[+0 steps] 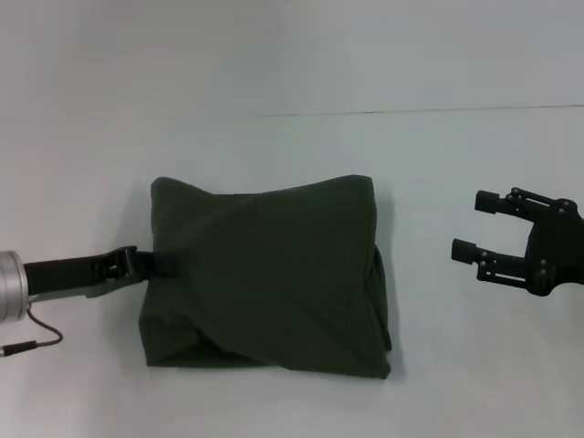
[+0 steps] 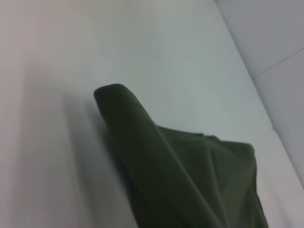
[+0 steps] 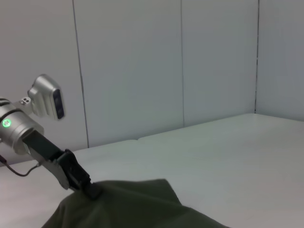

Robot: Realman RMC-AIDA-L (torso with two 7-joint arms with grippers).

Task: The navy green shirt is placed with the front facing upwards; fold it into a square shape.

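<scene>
So the navy green shirt (image 1: 269,274) is found lying in the middle of the white table (image 1: 274,146), already folded down into a roughly square bundle. Only plain green fabric is shown on top, no lettering can be made out. A few diagonal creases are seen running across the top layer, and extra layers are visible peeking out along the edge on the robot's right.

The left gripper (image 1: 162,265) is stretched in low from the robot's left, and its tips are pressed right up against the shirt's left edge, about halfway along that side. The fingers look drawn together on the cloth, and in the right wrist view the left gripper (image 3: 91,190) is seen meeting the raised edge of the shirt (image 3: 137,209). In the left wrist view a fold of the shirt (image 2: 180,175) is lifted up off the table (image 2: 156,47), so the edge does appear to be pinched and held up a bit.

The right gripper (image 1: 474,225) is kept off to the robot's right, well apart from the shirt, with its fingers spread wide and nothing held between them.
</scene>
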